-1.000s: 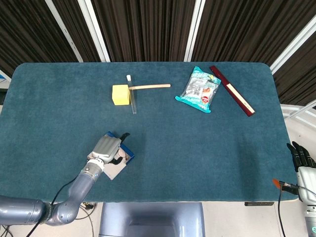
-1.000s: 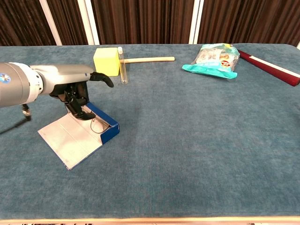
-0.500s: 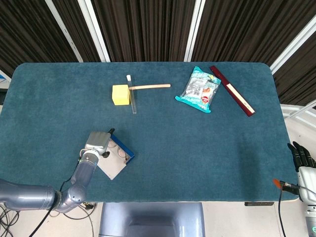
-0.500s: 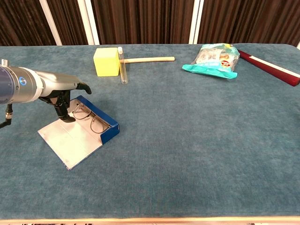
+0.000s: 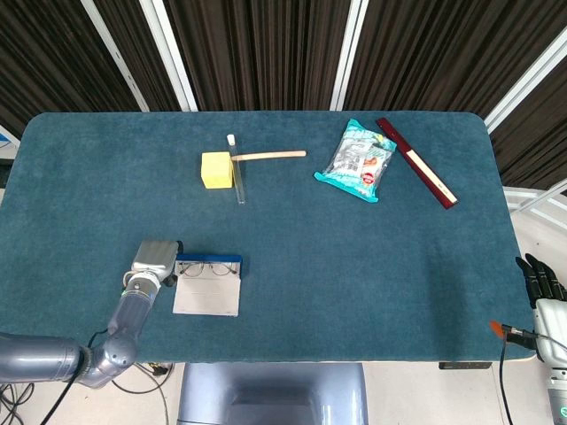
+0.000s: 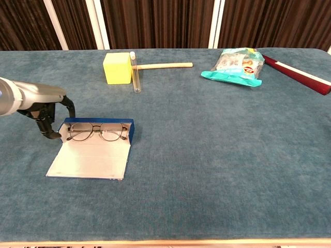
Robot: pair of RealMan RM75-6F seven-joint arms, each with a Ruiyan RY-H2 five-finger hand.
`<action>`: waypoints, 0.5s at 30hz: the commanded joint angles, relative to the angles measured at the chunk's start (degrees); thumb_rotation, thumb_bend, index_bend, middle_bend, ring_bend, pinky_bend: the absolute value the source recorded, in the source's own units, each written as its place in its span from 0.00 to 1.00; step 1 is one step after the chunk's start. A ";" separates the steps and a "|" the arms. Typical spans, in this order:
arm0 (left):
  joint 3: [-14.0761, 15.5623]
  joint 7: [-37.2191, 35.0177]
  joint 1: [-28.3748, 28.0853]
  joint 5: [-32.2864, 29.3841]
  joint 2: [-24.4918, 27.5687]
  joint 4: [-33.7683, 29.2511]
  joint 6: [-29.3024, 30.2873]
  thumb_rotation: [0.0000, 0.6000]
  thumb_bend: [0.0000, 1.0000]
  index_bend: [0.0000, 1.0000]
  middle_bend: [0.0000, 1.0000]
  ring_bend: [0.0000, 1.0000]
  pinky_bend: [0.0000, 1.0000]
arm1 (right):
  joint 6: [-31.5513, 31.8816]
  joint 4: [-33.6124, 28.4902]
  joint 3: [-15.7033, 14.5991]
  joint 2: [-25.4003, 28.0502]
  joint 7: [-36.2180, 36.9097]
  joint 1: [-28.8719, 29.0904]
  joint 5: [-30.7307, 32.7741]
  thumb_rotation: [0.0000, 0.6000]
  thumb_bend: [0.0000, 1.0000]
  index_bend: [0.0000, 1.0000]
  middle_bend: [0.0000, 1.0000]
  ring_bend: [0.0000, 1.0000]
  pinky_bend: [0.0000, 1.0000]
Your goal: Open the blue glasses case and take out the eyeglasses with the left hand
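**Supervisor:** Where does the task stand?

**Operator:** I judge the first half done. The blue glasses case (image 6: 93, 150) lies open on the near-left part of the table (image 5: 354, 266), its pale lid flap folded flat toward me. The eyeglasses (image 6: 95, 132) sit in the blue tray, folded, lenses side by side. They are not out yet, so the taking-out is what remains.

**Supervisor:** And your left hand?

**Operator:** My left hand (image 6: 49, 116) is at the case's left end, just beside the tray. Its fingers (image 6: 70, 106) curl downward with nothing between them that I can see. Whether a fingertip touches the case wall, I cannot tell from either view.

**Supervisor:** The right one?

**Operator:** The right hand (image 5: 539, 282) is off the table's right edge, well apart from everything. Its dark fingers point upward, slightly spread, holding nothing.

**Supervisor:** Anything in your way?

**Operator:** No. The yellow block (image 6: 117, 67), the test tube (image 6: 135, 75) and the wooden stick (image 6: 164, 65) are further back, and the snack bag (image 6: 235, 64) and dark red ruler (image 6: 297, 74) lie far right. I reckon I must bring the fingers over the frame and pinch it near the bridge.
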 commanded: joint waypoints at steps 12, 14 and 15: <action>-1.44 -11.48 5.52 13.59 -1.83 1.16 3.52 1.00 0.30 0.32 1.00 0.92 0.99 | -0.16 -0.12 0.07 -0.07 -0.01 0.07 0.20 1.00 0.16 0.00 0.00 0.00 0.19; -1.58 -12.19 5.79 15.99 -3.29 1.86 4.21 1.00 0.30 0.35 1.00 0.93 1.00 | -0.19 -0.10 0.08 -0.06 0.06 0.08 0.24 1.00 0.16 0.00 0.00 0.00 0.19; -1.61 -12.35 5.89 16.97 -4.10 2.27 4.57 1.00 0.30 0.36 1.00 0.93 1.00 | -0.17 -0.12 0.09 -0.04 0.13 0.06 0.25 1.00 0.16 0.00 0.00 0.00 0.19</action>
